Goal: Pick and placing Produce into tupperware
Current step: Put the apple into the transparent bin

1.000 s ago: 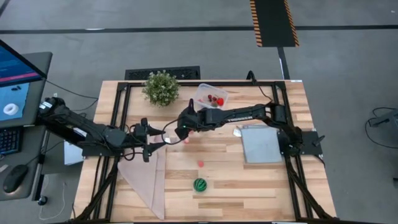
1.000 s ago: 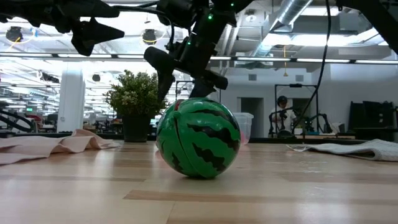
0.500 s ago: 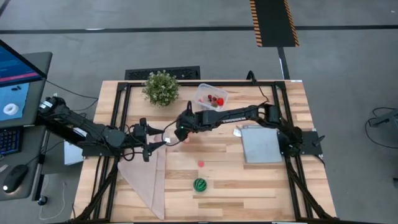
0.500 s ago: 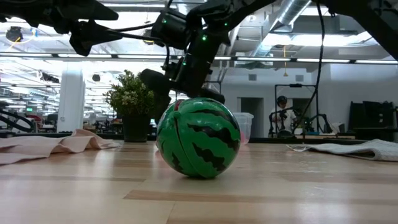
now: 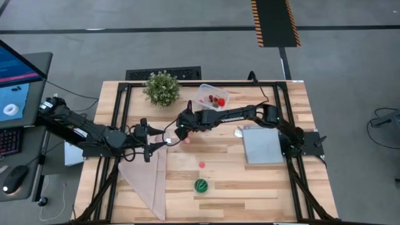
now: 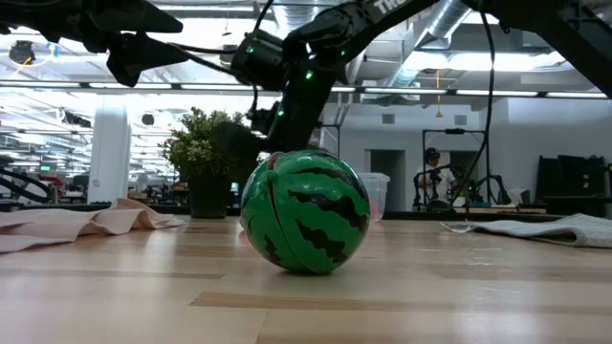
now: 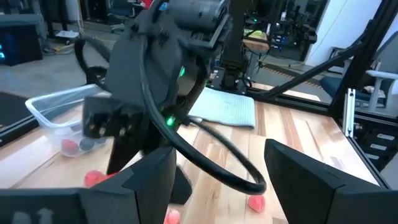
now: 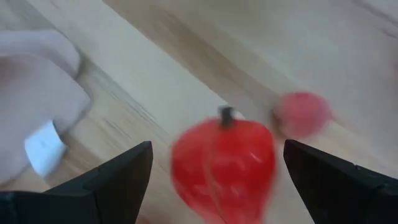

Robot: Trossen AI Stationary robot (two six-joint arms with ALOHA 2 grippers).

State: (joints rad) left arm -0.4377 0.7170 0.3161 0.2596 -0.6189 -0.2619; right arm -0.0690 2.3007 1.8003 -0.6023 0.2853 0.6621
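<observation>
Right gripper (image 8: 211,165) spread wide, low over table | red toy fruit (image 8: 224,162) between its fingers, ungripped; small pink piece (image 8: 303,114) just beyond | tupperware (image 5: 211,96) behind it | left gripper (image 7: 217,180) open, facing it.

No text, label, brand, number or sign can be read with certainty. White lettering is printed along the right arm (image 5: 240,114) behind its jaws in the high view, but it is too small to be made out. In the low view only a fragment of white lettering is cut off at the frame's upper edge on the same arm (image 6: 382,8), and no word can be formed from it. Nothing legible is shown on the monitor (image 5: 15,81) beside the bench.
</observation>
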